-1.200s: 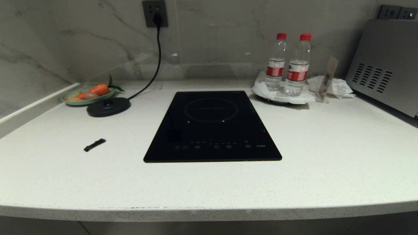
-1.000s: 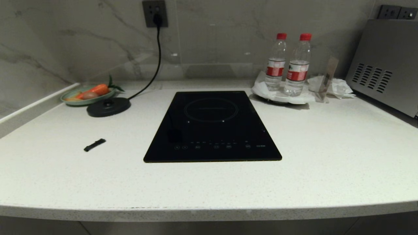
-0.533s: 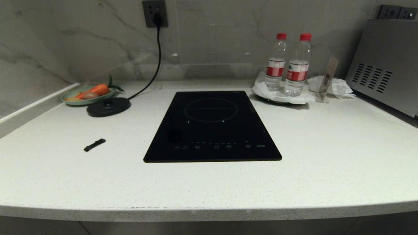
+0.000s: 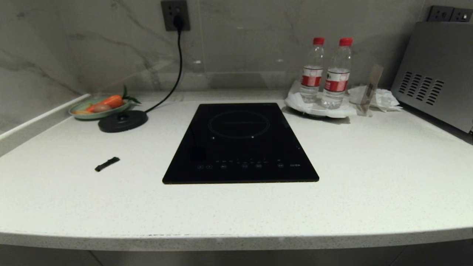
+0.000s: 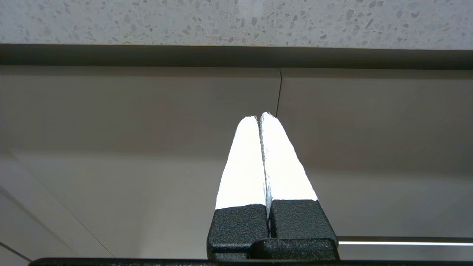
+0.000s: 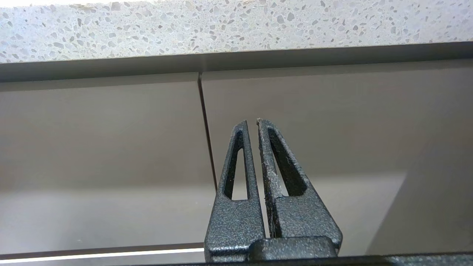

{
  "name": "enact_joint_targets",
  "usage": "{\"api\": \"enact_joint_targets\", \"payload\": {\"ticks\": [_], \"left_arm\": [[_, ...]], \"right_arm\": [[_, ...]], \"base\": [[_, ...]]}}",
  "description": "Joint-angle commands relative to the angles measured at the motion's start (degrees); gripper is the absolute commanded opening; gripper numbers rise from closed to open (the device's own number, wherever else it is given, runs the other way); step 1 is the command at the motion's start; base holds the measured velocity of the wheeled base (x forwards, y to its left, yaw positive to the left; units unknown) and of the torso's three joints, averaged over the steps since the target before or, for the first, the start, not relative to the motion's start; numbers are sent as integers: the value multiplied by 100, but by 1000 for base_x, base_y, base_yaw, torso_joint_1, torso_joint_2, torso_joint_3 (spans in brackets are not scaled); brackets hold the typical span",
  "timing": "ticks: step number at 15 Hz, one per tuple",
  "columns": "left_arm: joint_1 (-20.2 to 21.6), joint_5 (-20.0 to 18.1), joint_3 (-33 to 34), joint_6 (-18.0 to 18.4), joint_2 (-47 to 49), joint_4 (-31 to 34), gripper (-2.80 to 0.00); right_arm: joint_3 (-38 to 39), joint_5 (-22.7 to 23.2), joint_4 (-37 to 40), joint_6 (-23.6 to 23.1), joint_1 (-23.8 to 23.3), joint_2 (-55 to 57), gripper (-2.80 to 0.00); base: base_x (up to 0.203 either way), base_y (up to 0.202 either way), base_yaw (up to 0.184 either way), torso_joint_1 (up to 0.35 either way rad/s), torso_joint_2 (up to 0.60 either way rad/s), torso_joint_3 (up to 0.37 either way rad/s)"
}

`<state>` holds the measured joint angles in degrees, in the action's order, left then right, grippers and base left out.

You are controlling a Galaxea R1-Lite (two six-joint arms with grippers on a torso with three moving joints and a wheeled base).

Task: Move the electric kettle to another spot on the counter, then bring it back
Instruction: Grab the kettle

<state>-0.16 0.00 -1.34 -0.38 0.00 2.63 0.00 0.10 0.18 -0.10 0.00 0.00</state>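
No electric kettle shows anywhere — only its corded base disc point(image 4: 122, 120) on the worktop point(image 4: 369, 177). Left claw point(image 5: 261, 117) and right claw point(image 6: 252, 122) hang clenched, empty, below the worktop edge — parked.

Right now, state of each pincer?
Left pincer: closed, holding nothing, parked below the counter edge.
Right pincer: closed, empty, parked there too.
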Motion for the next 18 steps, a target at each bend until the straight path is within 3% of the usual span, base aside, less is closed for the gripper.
{"api": "enact_joint_targets", "payload": {"ticks": [1,9,18], "left_arm": [[-2,0,2,3,7,0,-280],[-2,0,2,3,0,9,-280],[-2,0,2,3,5,9,-280]], "right_arm": [[0,-1,-1,1,0,1,-280],[0,7,-1,1,0,9,-280],[0,-1,-1,1,0,9,-280]], "base": [[0,0,0,0,0,0],[0,0,0,58,-389,-331],[0,0,0,155,-530,-379]]}}
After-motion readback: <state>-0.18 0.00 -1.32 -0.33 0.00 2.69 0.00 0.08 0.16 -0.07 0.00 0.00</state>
